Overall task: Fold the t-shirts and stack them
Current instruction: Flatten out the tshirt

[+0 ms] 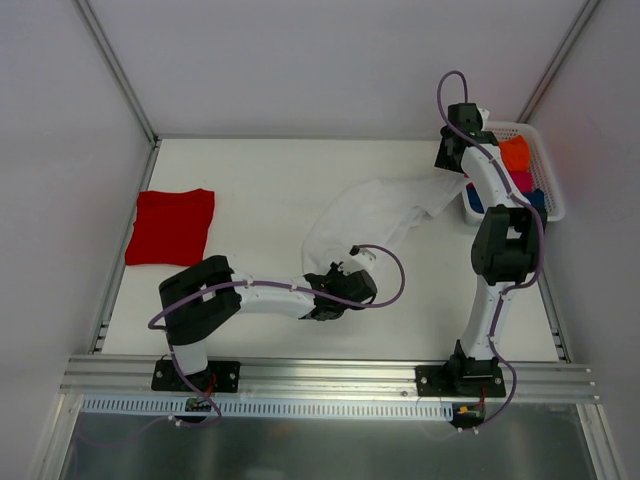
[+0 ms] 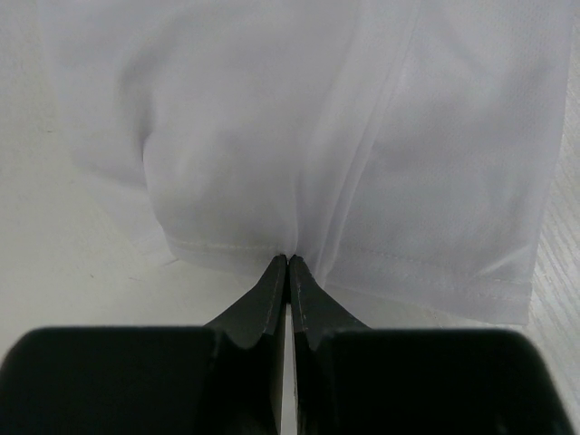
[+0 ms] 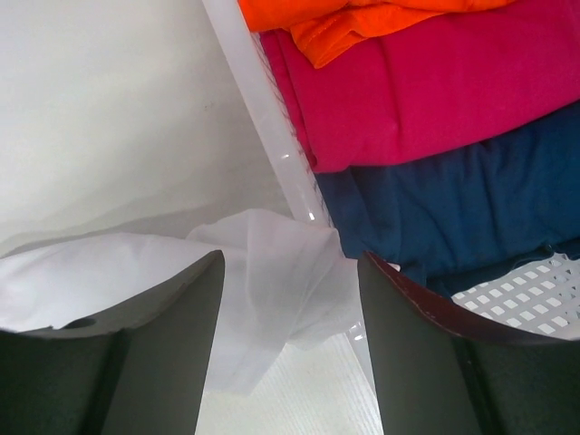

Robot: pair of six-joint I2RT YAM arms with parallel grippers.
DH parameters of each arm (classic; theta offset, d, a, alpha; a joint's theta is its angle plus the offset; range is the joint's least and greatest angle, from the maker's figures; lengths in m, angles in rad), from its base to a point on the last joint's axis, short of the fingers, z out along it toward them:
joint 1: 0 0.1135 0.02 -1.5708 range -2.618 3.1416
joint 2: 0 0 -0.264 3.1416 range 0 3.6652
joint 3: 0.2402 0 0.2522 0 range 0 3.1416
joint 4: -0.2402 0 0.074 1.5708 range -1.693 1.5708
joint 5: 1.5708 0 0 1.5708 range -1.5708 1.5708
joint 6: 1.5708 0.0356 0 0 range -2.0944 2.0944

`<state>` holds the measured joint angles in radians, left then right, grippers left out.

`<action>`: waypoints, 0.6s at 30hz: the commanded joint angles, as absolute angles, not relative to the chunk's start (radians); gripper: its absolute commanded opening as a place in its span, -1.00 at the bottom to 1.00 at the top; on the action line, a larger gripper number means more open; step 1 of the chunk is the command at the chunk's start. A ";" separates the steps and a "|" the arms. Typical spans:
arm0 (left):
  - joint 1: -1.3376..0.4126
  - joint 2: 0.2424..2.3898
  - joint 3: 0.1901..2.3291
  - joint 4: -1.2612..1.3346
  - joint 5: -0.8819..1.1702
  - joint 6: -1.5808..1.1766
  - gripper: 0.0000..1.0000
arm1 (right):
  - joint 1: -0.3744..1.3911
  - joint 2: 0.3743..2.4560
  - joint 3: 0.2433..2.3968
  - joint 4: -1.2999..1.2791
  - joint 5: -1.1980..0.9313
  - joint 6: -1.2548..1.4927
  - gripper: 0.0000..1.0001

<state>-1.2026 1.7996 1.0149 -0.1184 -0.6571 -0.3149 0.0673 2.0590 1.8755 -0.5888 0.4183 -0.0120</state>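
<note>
The white t-shirt [image 1: 375,212] lies crumpled across the table's middle, stretching from near my left gripper to the basket. My left gripper [image 1: 322,283] is shut on its near hem; in the left wrist view the gripper [image 2: 288,263] has its tips pinching the hem of the white cloth [image 2: 299,136]. My right gripper [image 1: 447,160] is open above the shirt's far end by the basket; in the right wrist view the gripper [image 3: 290,272] has a fold of white cloth [image 3: 272,272] lying between its fingers, ungripped. The red t-shirt [image 1: 171,226] lies folded flat at the left.
A white plastic basket [image 1: 537,152] stands at the back right, holding folded orange [image 3: 362,18], pink [image 3: 435,82] and blue [image 3: 453,204] cloths. Its wall [image 3: 263,109] is right beside my right gripper. Cage walls surround the table.
</note>
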 commanded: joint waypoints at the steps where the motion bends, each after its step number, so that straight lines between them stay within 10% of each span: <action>1: -1.197 1.807 1.023 -0.144 -0.652 -0.339 -1.00 | 0.069 1.974 1.921 -0.611 0.407 -0.026 0.28; 18: -1.193 1.809 1.020 -0.146 -0.655 -0.342 -1.00 | 0.068 2.065 1.963 -0.603 0.365 -0.002 0.21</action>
